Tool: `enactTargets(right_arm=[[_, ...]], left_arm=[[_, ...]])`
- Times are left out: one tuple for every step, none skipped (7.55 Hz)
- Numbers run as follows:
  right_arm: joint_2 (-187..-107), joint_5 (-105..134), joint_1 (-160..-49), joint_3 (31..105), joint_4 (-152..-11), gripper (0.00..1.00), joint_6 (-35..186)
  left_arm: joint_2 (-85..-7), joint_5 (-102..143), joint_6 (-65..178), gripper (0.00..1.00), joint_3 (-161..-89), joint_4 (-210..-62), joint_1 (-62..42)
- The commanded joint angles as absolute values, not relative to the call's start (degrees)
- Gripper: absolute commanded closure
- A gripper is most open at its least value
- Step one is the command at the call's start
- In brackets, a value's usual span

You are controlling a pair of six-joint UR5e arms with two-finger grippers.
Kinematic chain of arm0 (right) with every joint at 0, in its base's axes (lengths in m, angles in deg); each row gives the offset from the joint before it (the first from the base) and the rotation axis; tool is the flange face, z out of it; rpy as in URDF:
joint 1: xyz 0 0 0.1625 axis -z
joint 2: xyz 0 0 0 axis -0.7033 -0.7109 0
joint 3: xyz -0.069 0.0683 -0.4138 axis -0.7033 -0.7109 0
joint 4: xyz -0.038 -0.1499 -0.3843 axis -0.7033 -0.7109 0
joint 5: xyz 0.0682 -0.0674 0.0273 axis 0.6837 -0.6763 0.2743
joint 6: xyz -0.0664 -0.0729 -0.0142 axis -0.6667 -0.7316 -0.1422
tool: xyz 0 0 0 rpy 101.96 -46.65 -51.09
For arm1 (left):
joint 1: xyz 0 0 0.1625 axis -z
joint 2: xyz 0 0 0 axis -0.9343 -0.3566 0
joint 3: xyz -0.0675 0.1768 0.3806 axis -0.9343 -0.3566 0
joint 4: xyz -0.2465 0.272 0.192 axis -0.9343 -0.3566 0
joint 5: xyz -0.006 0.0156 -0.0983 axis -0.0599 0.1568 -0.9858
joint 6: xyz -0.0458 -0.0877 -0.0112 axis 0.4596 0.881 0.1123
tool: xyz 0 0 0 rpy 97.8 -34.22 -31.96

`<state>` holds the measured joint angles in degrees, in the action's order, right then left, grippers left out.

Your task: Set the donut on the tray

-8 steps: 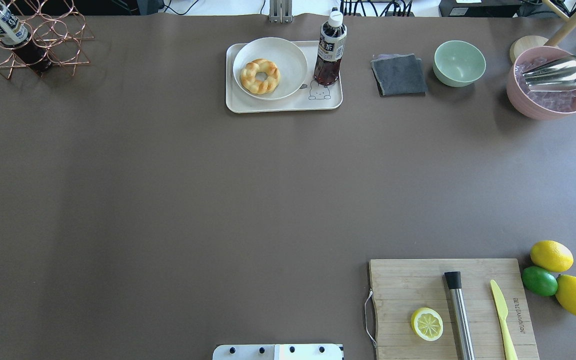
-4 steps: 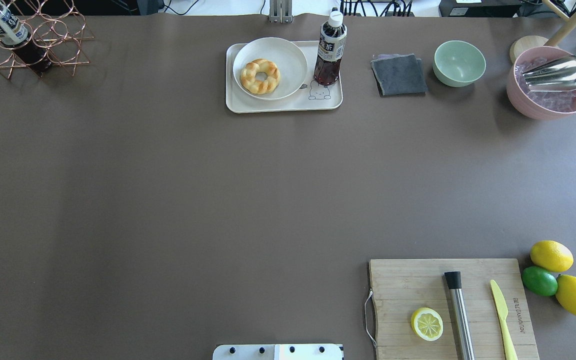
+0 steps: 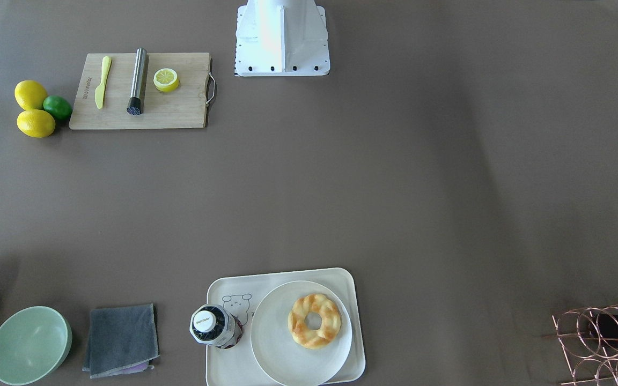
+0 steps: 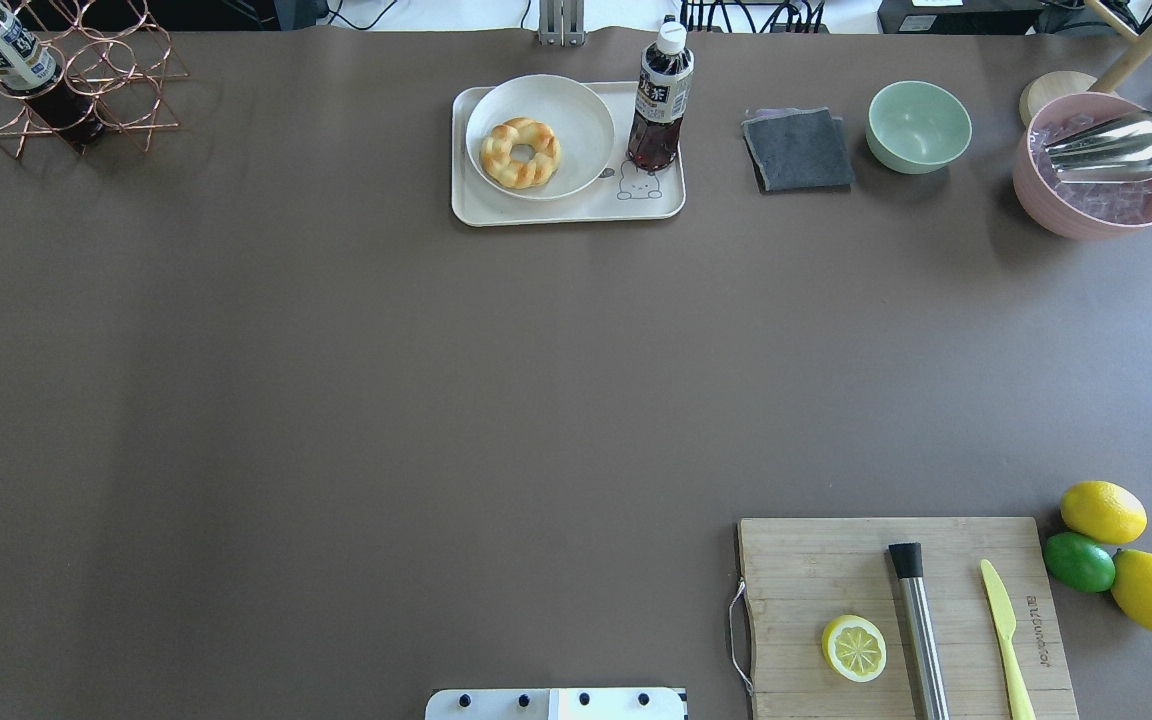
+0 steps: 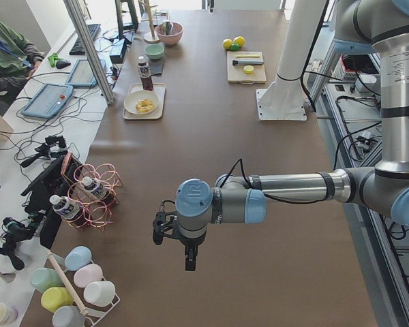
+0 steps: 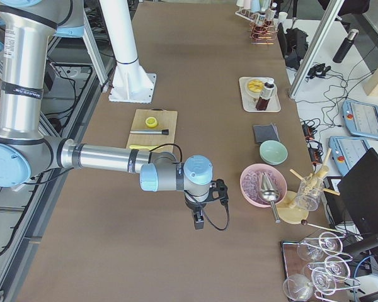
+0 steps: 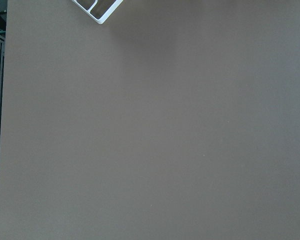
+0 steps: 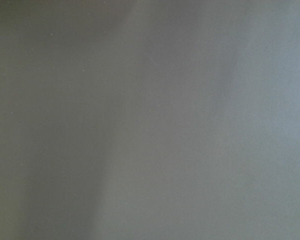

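The golden twisted donut (image 4: pixel 520 152) lies on a round white plate (image 4: pixel 576 112) that sits on the cream tray (image 4: pixel 576 210) at the far middle of the table. A dark tea bottle (image 4: pixel 660 100) stands on the same tray beside the bear drawing. The donut (image 3: pixel 314 320) and tray (image 3: pixel 223 359) also show in the front-facing view. My left gripper (image 5: pixel 186 262) hangs over bare table far from the tray, seen only in the exterior left view. My right gripper (image 6: pixel 199 223) shows in the exterior right view and at the top edge of the exterior left view. I cannot tell whether either is open or shut.
A wooden cutting board (image 4: pixel 816 560) holds a lemon half (image 4: pixel 854 648), a steel muddler (image 4: pixel 918 625) and a yellow knife (image 4: pixel 1004 630). Lemons and a lime (image 4: pixel 1078 561) lie beside it. A grey cloth (image 4: pixel 798 150), green bowl (image 4: pixel 918 125), pink bowl (image 4: pixel 1096 215) and copper rack (image 4: pixel 66 80) line the far edge.
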<state>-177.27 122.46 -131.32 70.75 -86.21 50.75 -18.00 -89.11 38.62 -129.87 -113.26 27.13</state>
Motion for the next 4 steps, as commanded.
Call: enactTargets(right_arm=[[-177.61, 122.54, -131.35, 70.98, -86.13, 0.0, 50.64], [-178.04, 122.54, -131.35, 71.15, -86.12, 0.0, 50.64], [-178.05, 122.54, -131.35, 71.15, -86.12, 0.0, 50.73], [-178.05, 122.54, -131.35, 71.24, -86.12, 0.0, 50.73]], left_arm=[[-18.0, -89.08, 38.61, 0.02, -129.79, -113.25, 27.13], [-18.0, -89.08, 38.61, 0.02, -129.79, -113.25, 27.13], [-18.0, -89.08, 38.61, 0.02, -129.88, -113.25, 27.13], [-18.0, -89.08, 38.61, 0.02, -129.88, -113.25, 27.13]])
